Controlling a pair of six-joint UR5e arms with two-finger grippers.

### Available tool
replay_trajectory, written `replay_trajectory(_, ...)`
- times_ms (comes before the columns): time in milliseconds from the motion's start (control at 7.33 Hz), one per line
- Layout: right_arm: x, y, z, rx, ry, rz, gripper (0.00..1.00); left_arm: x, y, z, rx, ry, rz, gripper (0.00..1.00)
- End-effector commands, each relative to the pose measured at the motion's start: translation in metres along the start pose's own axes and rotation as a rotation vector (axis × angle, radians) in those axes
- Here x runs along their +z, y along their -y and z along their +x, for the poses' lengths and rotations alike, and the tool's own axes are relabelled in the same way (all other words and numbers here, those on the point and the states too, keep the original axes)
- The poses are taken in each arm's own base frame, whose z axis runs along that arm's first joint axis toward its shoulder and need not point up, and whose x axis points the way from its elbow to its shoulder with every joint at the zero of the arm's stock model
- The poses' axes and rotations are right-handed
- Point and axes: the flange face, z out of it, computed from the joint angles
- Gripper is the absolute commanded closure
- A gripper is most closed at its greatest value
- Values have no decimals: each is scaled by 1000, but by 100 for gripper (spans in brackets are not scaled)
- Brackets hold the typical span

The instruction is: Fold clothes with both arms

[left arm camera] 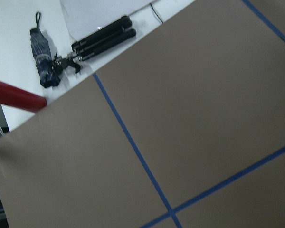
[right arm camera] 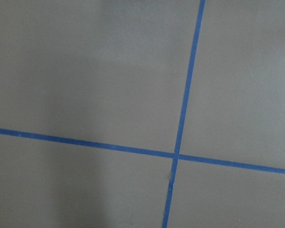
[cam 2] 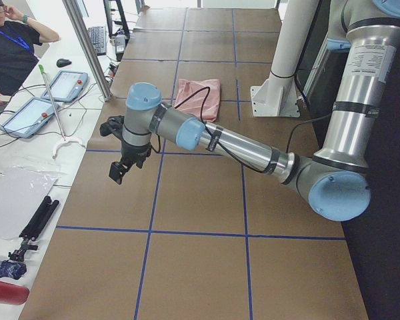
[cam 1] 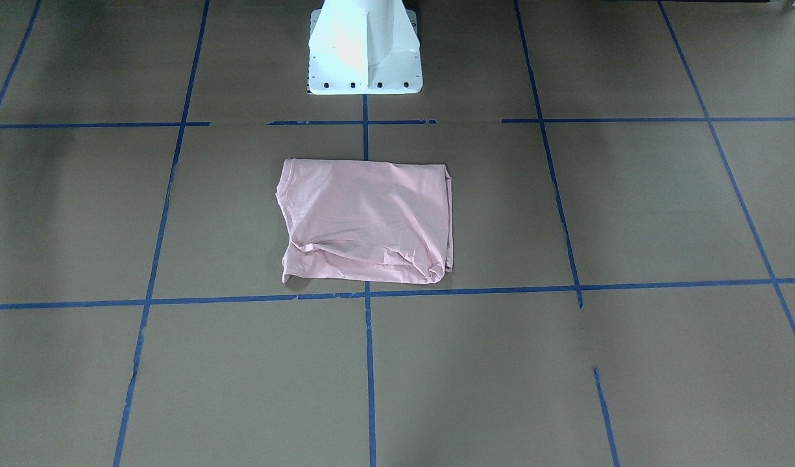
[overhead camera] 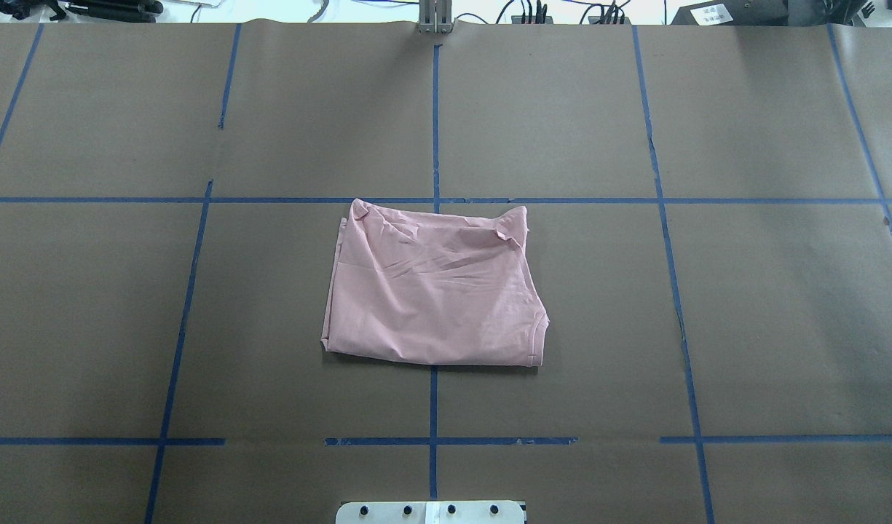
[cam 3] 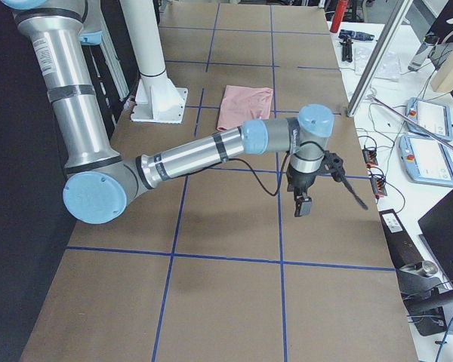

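Observation:
The pale pink T-shirt [cam 1: 368, 220] [overhead camera: 435, 291] lies folded into a rough rectangle, plain side up, in the middle of the brown table in front of the pedestal. It also shows small and far off in the side views [cam 2: 199, 97] [cam 3: 244, 105]. No arm touches it. My left gripper [cam 2: 118, 172] hangs above the table's left end, near the operators' edge and far from the shirt. My right gripper [cam 3: 302, 207] hangs likewise above the right end. Both show only in side views, and both are open.
The white pedestal [cam 1: 365, 52] [overhead camera: 431, 511] stands behind the shirt. Blue tape lines [right arm camera: 180, 118] grid the table. A folded umbrella [left arm camera: 43, 59], a black tripod [left arm camera: 102, 38] and a red bottle [left arm camera: 14, 97] lie off the operators' edge, near the left end. A person [cam 2: 7, 47] and teach pendants [cam 2: 27, 117] [cam 3: 430, 162] are along the operators' side.

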Motion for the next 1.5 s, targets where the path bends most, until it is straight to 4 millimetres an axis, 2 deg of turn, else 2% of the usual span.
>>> replay_trajectory(0,46,-66,50,46,24,-32,0,56,-91,-31,-113,-73,-97,0)
replay_trajectory(273,53,-73,51,49,58,-25,0,64,-100,-32,-204,-171,-94,0)
replay_trajectory(409,53,-73,51,49,58,-25,0,69,-112,-29,-310,-198,-105,0)
replay_trajectory(545,52,-73,50,47,60,-22,0,68,-122,-24,-326,-202,-103,0)
replay_trajectory(1227,54,-75,52,43,57,-25,0,56,-96,-20,-270,-183,-53,0)
replay_trajectory(1364,56,-75,53,50,60,-30,0,57,-98,-20,-255,-180,-38,0)
